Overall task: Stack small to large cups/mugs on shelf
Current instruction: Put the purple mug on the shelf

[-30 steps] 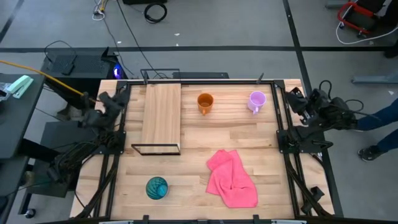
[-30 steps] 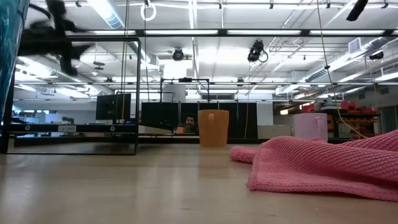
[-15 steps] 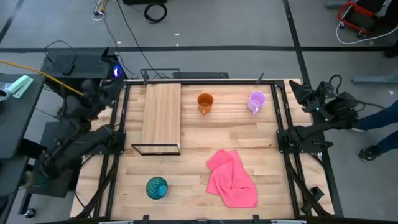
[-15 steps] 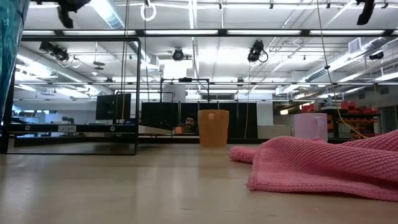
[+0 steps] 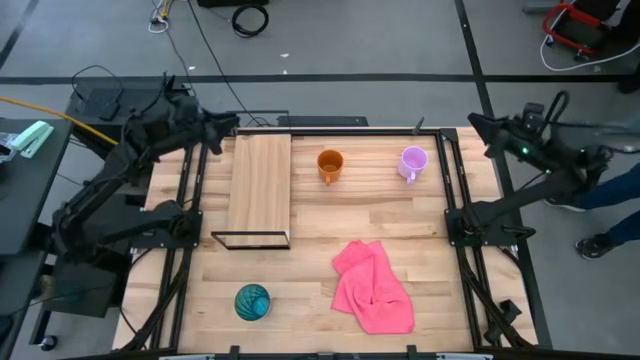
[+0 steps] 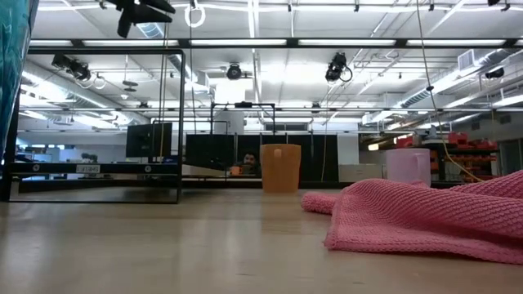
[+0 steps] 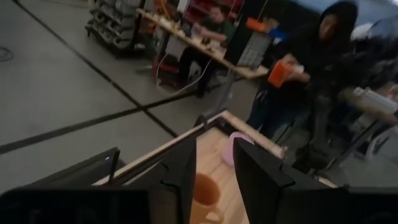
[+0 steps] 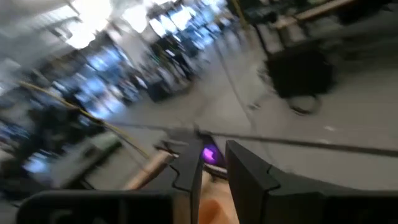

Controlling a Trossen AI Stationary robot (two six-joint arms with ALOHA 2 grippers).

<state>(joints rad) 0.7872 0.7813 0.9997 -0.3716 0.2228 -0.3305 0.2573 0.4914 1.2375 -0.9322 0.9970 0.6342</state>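
Note:
An orange mug [image 5: 330, 165] and a pale purple mug [image 5: 412, 162] stand upright on the table near its far edge. A teal patterned cup [image 5: 252, 302] stands near the front left. The light-wood shelf [image 5: 260, 185] stands on its black frame at the far left. My left gripper [image 5: 232, 126] is raised over the shelf's far end, open and empty. My right gripper [image 5: 475, 122] is raised over the table's far right corner, open and empty. The left wrist view shows the orange mug [image 7: 205, 190] and the purple mug [image 7: 233, 148] between my fingers, far off.
A crumpled pink cloth [image 5: 372, 287] lies at the front right of the table, and is large in the low view [image 6: 425, 216]. Black frame rails run along the table's left and right sides. A person [image 7: 311, 68] stands beyond the table's right side.
Both arms have unfolded from their rest positions beside the table and risen. My left gripper has swung up and toward the far edge, over the shelf's far end. My right gripper has risen and moved toward the far right corner. No cup has moved.

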